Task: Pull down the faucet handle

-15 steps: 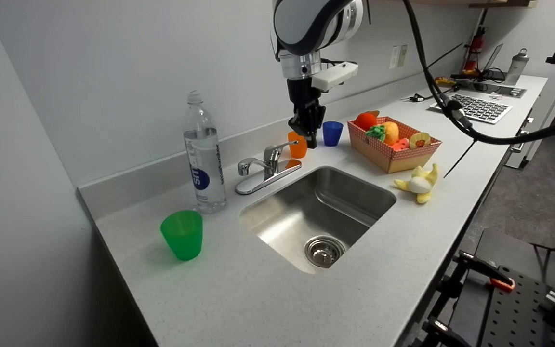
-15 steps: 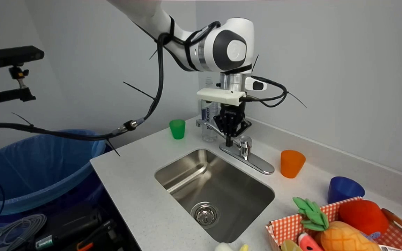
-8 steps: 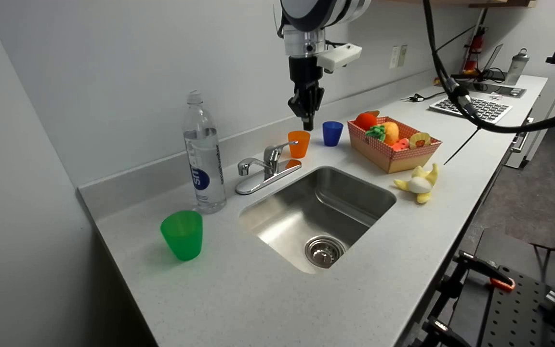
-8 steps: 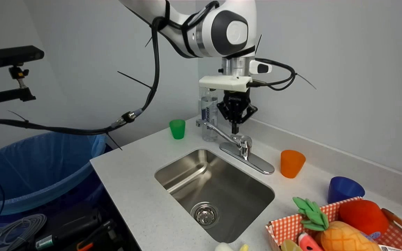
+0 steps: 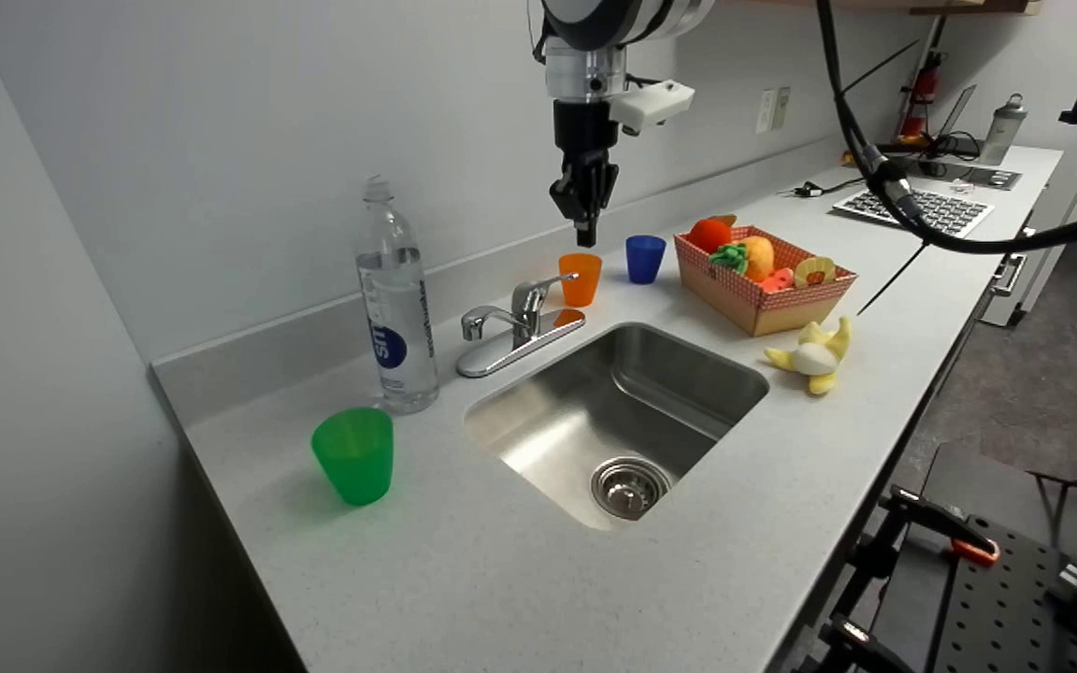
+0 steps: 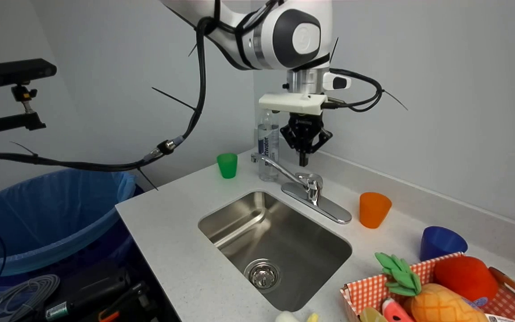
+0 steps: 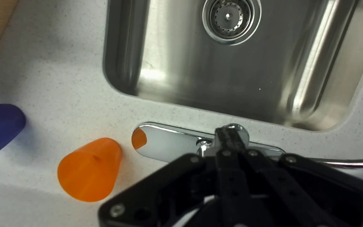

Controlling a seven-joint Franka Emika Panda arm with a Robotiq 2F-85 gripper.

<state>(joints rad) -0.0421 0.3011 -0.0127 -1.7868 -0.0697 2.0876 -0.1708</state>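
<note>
Gripper (image 6: pixel 303 160), black and two-fingered, hangs tips-down above the small silver faucet body (image 6: pixel 314 193): fingers pressed together, nothing pinched, clear of the chrome. Target is the slim, short, shiny chrome faucet handle (image 5: pixel 555 280), hinged on top of that body, just beside the brushed steel sink (image 6: pixel 297 255). Lever angles up toward its free tip in an exterior view; wrist view mostly hides it behind the fingers. Can't tell if that's an end of travel. Handling guess: rigid, not fragile, slick polish so friction is poor, light swing with some valve drag. Probably no pinch needed: fingertips together should press on top near the free end, best leverage, then drive straight down, slowly; close to the hinge would want more force. Main risk is tips skating sideways off the rounded chrome, or catching the thicker chrome spout (image 6: pixel 278 167) that branches off the same body.
</note>
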